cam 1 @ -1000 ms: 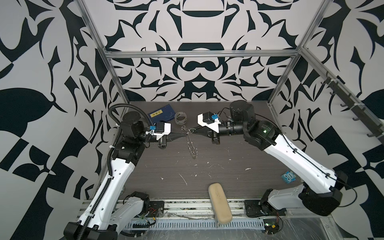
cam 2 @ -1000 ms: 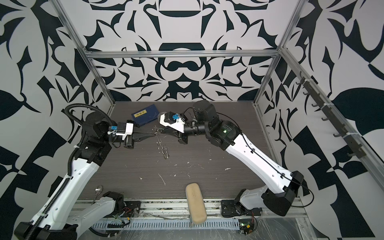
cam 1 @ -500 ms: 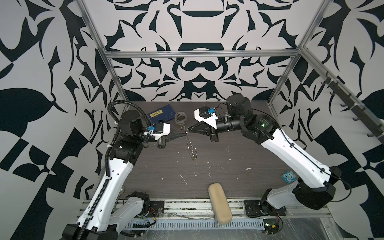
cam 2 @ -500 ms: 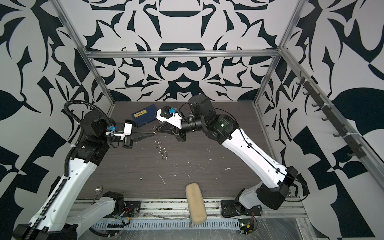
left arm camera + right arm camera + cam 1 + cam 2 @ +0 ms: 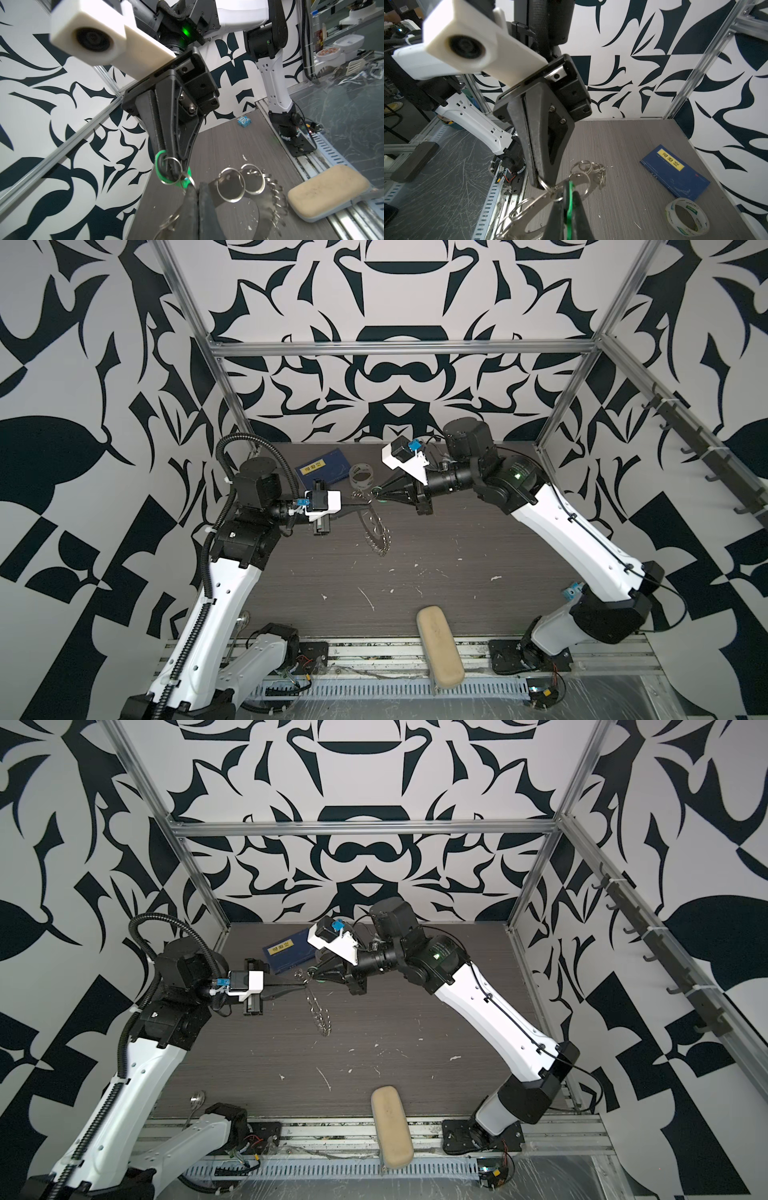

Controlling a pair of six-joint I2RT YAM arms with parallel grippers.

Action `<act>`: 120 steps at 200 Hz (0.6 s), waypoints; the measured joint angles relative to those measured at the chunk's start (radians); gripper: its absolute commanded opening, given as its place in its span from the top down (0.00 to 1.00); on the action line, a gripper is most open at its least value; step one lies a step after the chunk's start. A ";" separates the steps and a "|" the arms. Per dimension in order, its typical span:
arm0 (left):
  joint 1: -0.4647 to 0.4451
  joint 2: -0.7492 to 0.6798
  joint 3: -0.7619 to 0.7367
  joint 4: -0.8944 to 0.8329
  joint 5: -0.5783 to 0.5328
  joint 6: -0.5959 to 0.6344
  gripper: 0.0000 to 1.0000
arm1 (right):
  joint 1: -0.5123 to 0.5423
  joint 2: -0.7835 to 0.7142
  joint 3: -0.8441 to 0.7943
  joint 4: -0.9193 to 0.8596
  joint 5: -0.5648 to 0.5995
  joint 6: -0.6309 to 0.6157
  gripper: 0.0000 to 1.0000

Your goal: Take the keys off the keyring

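Gripping keyring [image 5: 376, 532] by its upper rim with left gripper [image 5: 367, 502], shut tight on the metal among the wire loops [image 5: 592, 166]. Pinching green ring [image 5: 570, 193] with right gripper [image 5: 377, 501], closed flat on it, tip almost against the left's. Shows, in left wrist view, green ring against a small loop at that rim. Hangs edge-on below both tips in both top views, over back middle of table [image 5: 457, 572], just in front of tape roll [image 5: 670, 208] and near blue book [image 5: 324, 469]. Cannot tell whether lowest loops touch the wood. Leaves beige case [image 5: 440, 651] well apart, at front edge.
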 measured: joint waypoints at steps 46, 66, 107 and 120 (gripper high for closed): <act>-0.002 0.054 0.057 -0.113 0.013 0.061 1.00 | 0.003 0.025 0.047 -0.076 0.009 -0.014 1.00; -0.005 0.092 0.107 -0.175 0.026 0.063 1.00 | 0.010 0.024 0.065 -0.105 0.033 -0.053 1.00; -0.008 0.148 0.183 -0.270 0.035 0.063 1.00 | 0.018 0.021 0.095 -0.146 0.076 -0.105 1.00; -0.011 0.162 0.198 -0.287 0.039 0.064 1.00 | 0.025 0.038 0.138 -0.190 0.097 -0.124 1.00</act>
